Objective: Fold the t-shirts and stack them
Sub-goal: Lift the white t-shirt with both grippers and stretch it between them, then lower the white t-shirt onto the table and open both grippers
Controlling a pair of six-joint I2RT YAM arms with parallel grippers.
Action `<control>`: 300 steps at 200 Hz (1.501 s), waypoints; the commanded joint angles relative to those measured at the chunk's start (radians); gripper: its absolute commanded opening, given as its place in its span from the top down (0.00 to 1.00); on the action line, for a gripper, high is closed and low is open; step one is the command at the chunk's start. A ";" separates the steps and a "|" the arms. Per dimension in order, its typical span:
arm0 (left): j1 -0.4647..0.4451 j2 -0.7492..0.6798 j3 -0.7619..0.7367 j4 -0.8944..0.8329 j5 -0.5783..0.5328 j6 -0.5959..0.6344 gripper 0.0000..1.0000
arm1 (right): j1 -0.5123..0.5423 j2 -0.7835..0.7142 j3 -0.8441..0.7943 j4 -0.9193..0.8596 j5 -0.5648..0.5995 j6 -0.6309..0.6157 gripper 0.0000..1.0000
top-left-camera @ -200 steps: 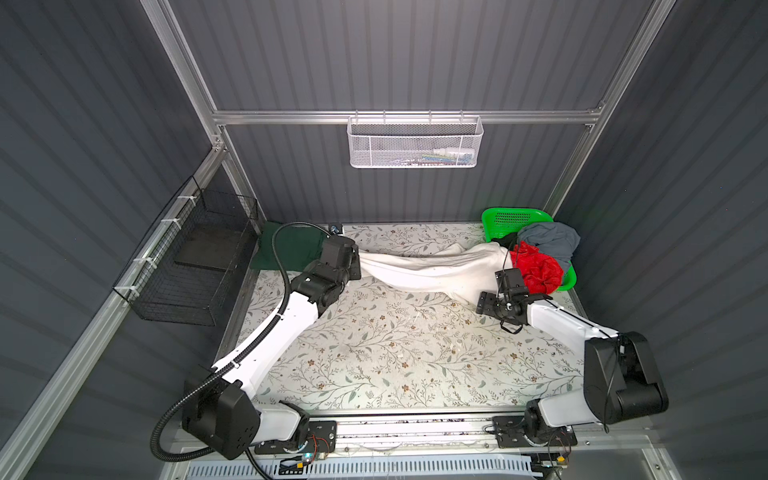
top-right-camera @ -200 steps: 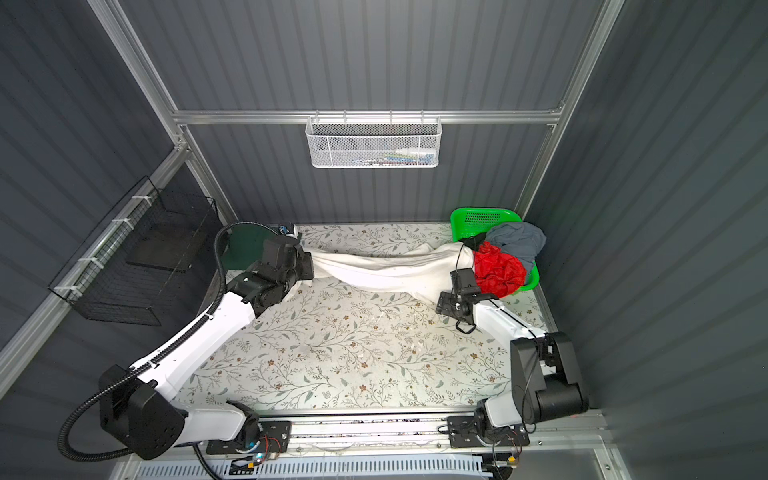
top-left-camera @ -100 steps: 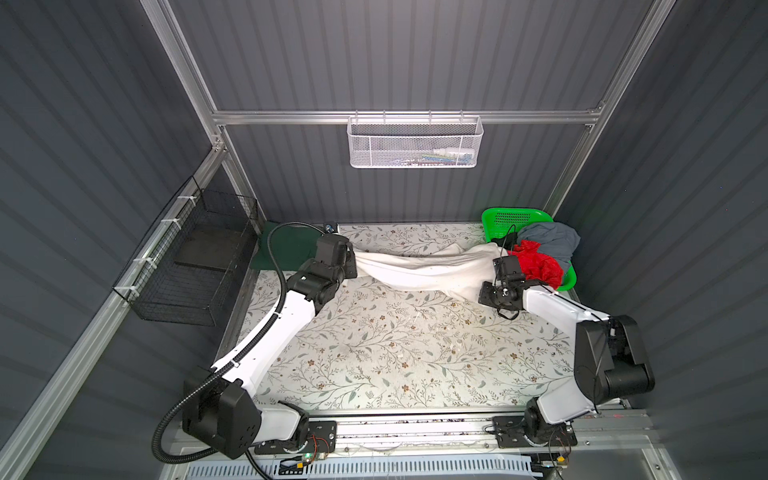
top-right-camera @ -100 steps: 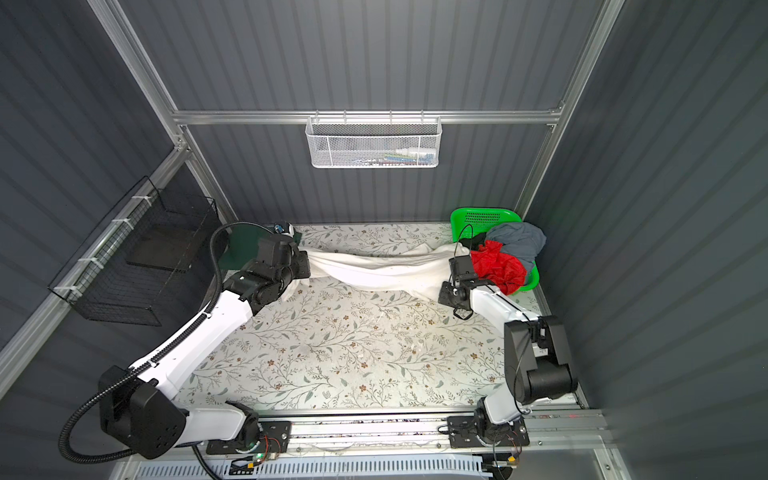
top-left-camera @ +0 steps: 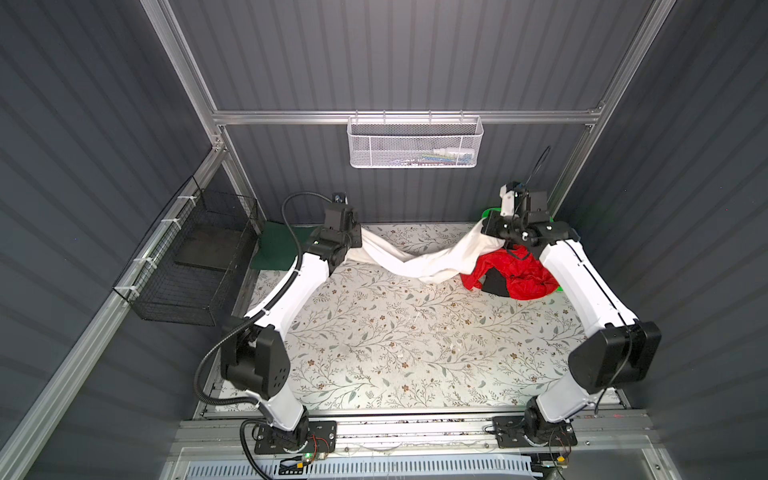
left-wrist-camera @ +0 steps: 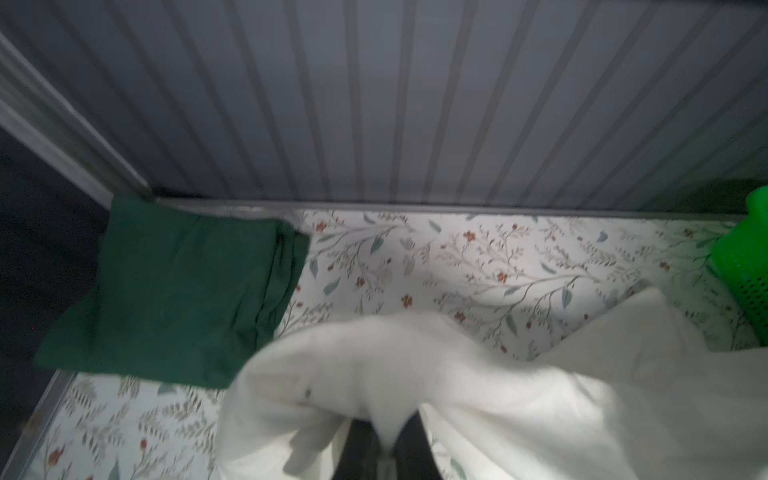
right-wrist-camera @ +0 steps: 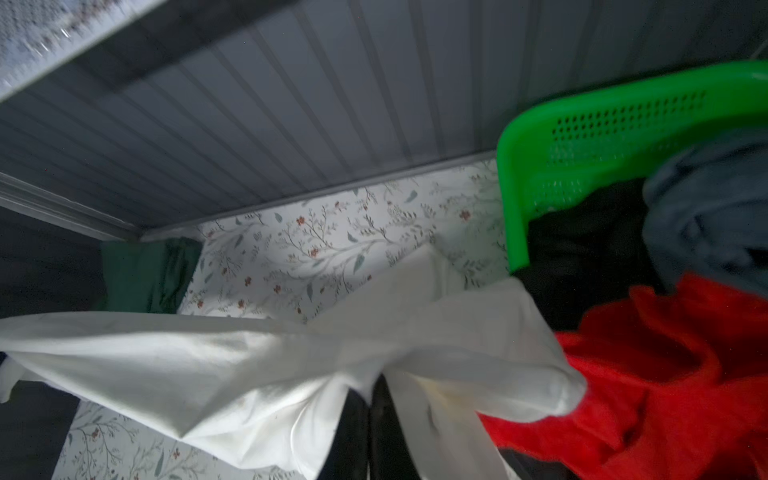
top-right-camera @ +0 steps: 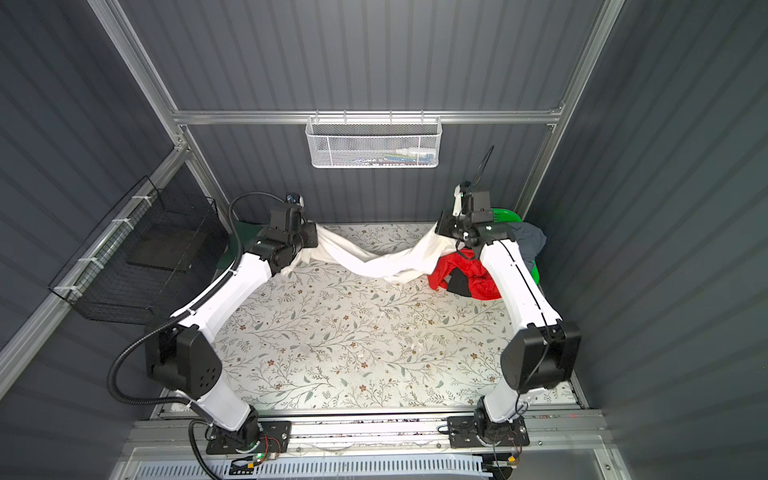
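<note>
both top views: big off-white cloth t-shirt (top-left-camera: 419,261) strung between both arms, sagging toward the floral tabletop (top-left-camera: 395,345), crumpled red t-shirt (top-left-camera: 521,277) right beside it
left wrist: left fingers (left-wrist-camera: 360,446) clenched on the off-white cloth, folded dark green t-shirt (left-wrist-camera: 174,291) in the corner
right wrist: right fingers (right-wrist-camera: 352,436) pinching it too, near the bright green perforated basket (right-wrist-camera: 582,137)

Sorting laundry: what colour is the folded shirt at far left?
Shirt: dark green, best in left wrist view.
</note>
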State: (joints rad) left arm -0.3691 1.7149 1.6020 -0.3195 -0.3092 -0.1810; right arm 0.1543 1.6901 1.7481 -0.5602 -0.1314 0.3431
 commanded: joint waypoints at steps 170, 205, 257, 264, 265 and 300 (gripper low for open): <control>0.014 -0.763 -0.316 -0.153 0.116 -0.174 1.00 | 0.529 -0.544 0.057 -0.411 0.549 0.027 1.00; 0.014 -0.722 -0.262 -0.216 0.208 -0.202 1.00 | 0.534 -0.429 0.178 -0.391 0.611 -0.062 1.00; 0.014 -0.606 -0.401 -0.174 0.172 -0.230 1.00 | 0.382 -0.267 0.082 -0.284 0.427 -0.055 1.00; 0.015 -0.586 -0.428 -0.159 0.172 -0.236 1.00 | 0.363 -0.253 0.044 -0.257 0.404 -0.047 1.00; 0.015 -0.581 -0.432 -0.157 0.171 -0.237 1.00 | 0.356 -0.248 0.033 -0.247 0.398 -0.043 1.00; 0.026 -0.369 -0.478 -0.068 0.110 -0.212 1.00 | 0.273 -0.066 -0.040 -0.134 0.331 -0.008 1.00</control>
State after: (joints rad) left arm -0.3534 1.2320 1.1275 -0.4717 -0.1574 -0.3981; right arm 0.4732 1.5181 1.7134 -0.8066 0.2596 0.3084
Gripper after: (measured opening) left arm 0.066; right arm 0.043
